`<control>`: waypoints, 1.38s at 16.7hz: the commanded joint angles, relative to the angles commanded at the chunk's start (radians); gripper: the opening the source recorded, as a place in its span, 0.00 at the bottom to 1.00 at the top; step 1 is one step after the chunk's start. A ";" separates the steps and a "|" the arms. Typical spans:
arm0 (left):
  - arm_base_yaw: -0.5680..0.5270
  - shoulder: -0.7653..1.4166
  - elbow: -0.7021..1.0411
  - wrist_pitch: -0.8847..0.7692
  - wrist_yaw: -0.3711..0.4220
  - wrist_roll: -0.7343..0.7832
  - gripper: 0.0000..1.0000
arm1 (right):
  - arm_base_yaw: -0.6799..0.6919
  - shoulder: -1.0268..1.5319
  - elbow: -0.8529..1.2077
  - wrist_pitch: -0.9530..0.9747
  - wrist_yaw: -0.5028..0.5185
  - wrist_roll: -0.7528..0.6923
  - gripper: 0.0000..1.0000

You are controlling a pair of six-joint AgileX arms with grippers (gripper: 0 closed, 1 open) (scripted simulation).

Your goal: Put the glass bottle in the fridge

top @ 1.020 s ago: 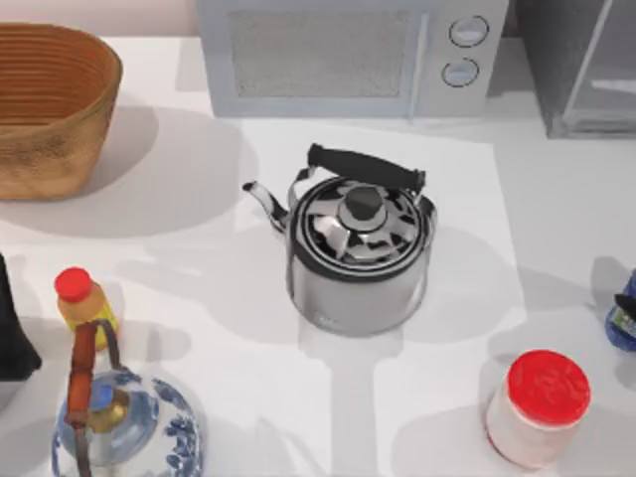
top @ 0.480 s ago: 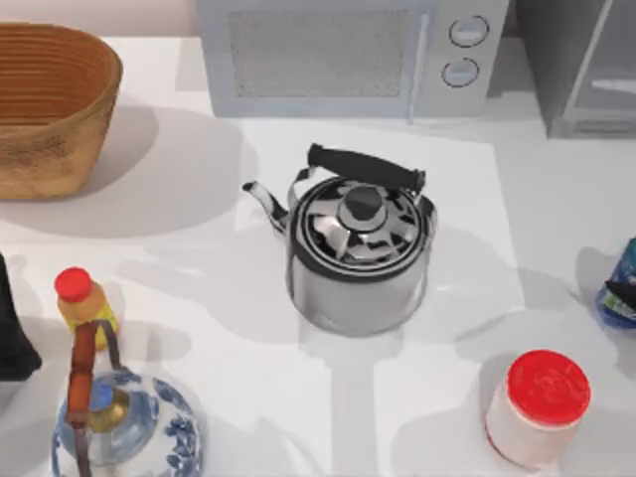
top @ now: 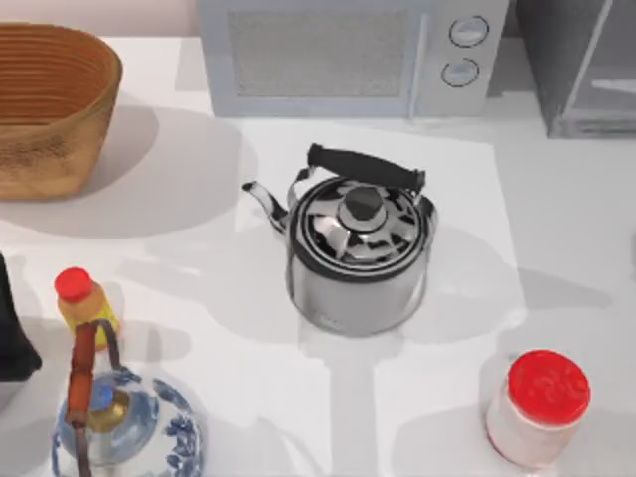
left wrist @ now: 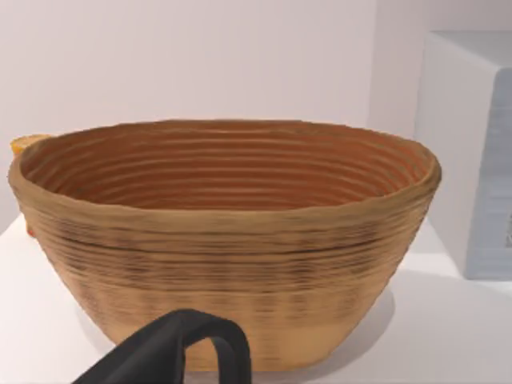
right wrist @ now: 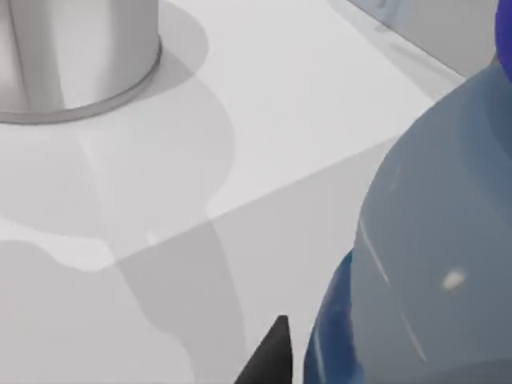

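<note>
The glass bottle (right wrist: 432, 240), deep blue and translucent, looms very close in the right wrist view. My right gripper (right wrist: 360, 364) is shut on it, and one dark fingertip (right wrist: 270, 352) shows beside its wall. Below it lie the white table and the kettle's base (right wrist: 72, 56). The fridge (top: 586, 65), a grey cabinet with a paler framed front, stands at the table's back right corner in the top view. My left arm (top: 8, 333) stays parked at the table's left edge, facing the basket (left wrist: 224, 240).
A steel kettle (top: 358, 253) stands mid-table, with the microwave (top: 348, 55) behind it. A red-lidded whitish jar (top: 537, 407) sits front right. A yellow bottle with a red cap (top: 84, 303) and a blue-white pot (top: 124, 427) are front left; a woven basket (top: 50, 104) is back left.
At the top view's right edge the blue bottle rose toward the back, then left the picture. Nothing else on the table moved.
</note>
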 joint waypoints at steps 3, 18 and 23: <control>0.000 0.000 0.000 0.000 0.000 0.000 1.00 | -0.119 0.006 0.037 -0.141 0.004 -0.045 0.01; 0.000 0.000 0.000 0.000 0.000 0.000 1.00 | -0.023 -0.275 -0.124 -0.115 0.231 0.212 0.01; 0.000 0.000 0.000 0.000 0.000 0.000 1.00 | 0.155 -0.745 -0.317 0.006 0.521 0.556 0.01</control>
